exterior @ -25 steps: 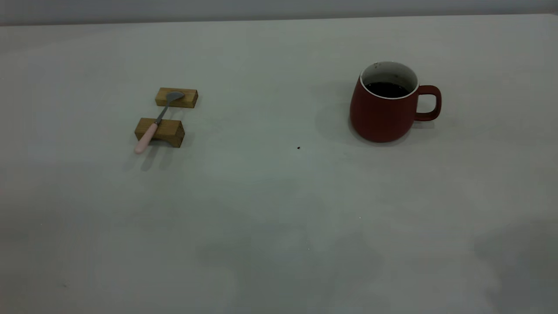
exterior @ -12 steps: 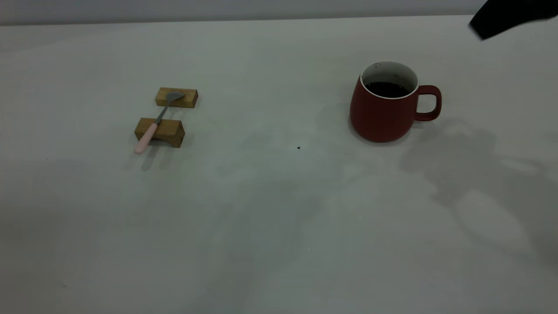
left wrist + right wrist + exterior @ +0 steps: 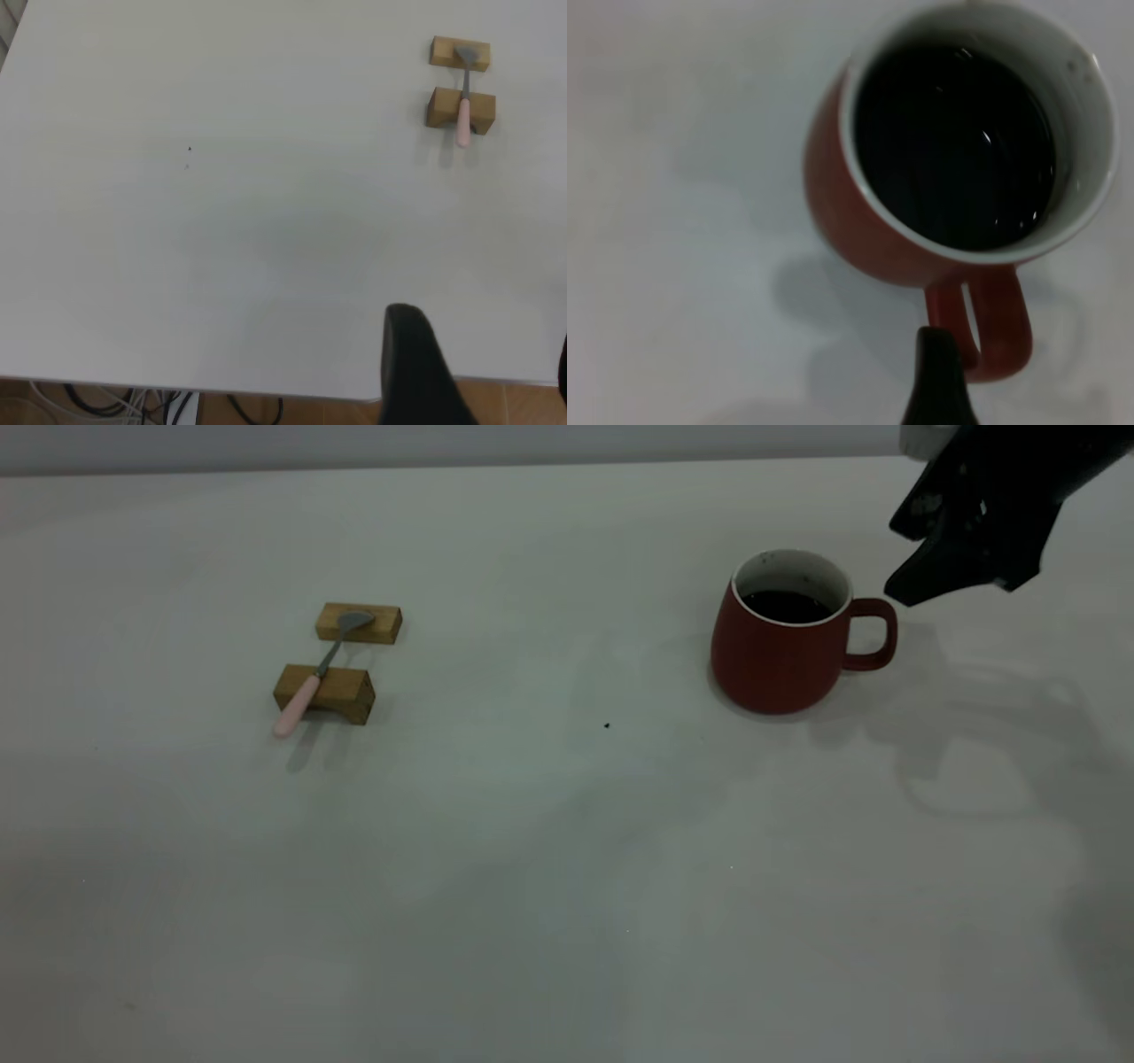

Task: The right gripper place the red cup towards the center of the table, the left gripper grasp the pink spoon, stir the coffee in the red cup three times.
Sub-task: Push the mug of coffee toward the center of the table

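Note:
The red cup (image 3: 775,660) stands on the table (image 3: 532,868) at the right, its handle (image 3: 875,634) pointing right. Dark coffee (image 3: 952,142) fills it below the white rim. My right gripper (image 3: 893,562) hovers just above and to the right of the handle, open and holding nothing. In the right wrist view one black finger (image 3: 935,381) sits beside the handle (image 3: 1005,328). The pink spoon (image 3: 306,691) lies across two wooden blocks (image 3: 326,691) at the left. My left gripper (image 3: 485,372) is open over the table's near edge, far from the spoon (image 3: 464,119).
A small dark speck (image 3: 607,725) lies on the table between the blocks and the cup. Cables (image 3: 133,407) and wooden floor show past the table edge in the left wrist view.
My right gripper has come in from the top right corner and dropped toward the cup's handle. The cup, the spoon and the blocks have not moved.

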